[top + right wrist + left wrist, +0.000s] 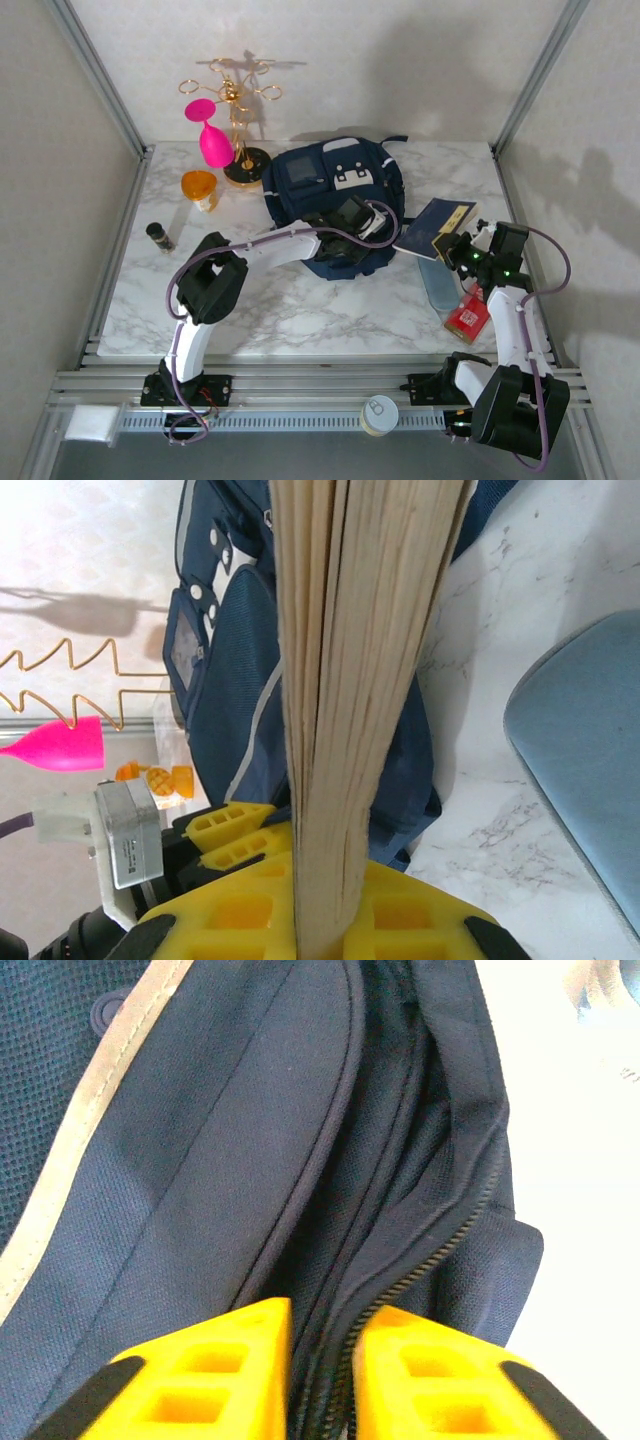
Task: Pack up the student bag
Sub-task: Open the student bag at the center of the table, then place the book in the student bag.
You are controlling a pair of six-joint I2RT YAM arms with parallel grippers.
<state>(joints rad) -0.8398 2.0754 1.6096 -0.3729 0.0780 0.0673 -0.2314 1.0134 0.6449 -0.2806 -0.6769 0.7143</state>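
Top cam: student bag (315, 180) lies flat mid-table (300, 310), front pockets up, opening end toward the arms. L gripper (352, 222) sits on the bag's near edge, at the opening. R gripper (462, 248) is just right of the bag, holding a navy book (436, 226). Book's corner is near the bag's side, not inside. Loose stuff around: pale blue flat item (438, 285) and red packet (467, 318) by the R arm, orange cup (200, 188) and small dark bottle (158, 235) on the left

L wrist cam: yellow fingers (200, 1380) set narrow, zip edge of the bag's mouth running between them. Looks like a pinch on the fabric, but contact sits at frame bottom so not 100% sure. Zip is undone and the compartment gapes a bit. Dark inside, can't tell contents

R wrist cam: jaws clamped on the book, page edges upright between the pads. Bag is behind it, blue item to the right

Progress est: early. Bag unzipped and mouth gripped, so prep is done. Book is in hand but not in. Other items lie apart from the bag. Left to do, IMO: widen mouth, slide book in, load the rest, zip up
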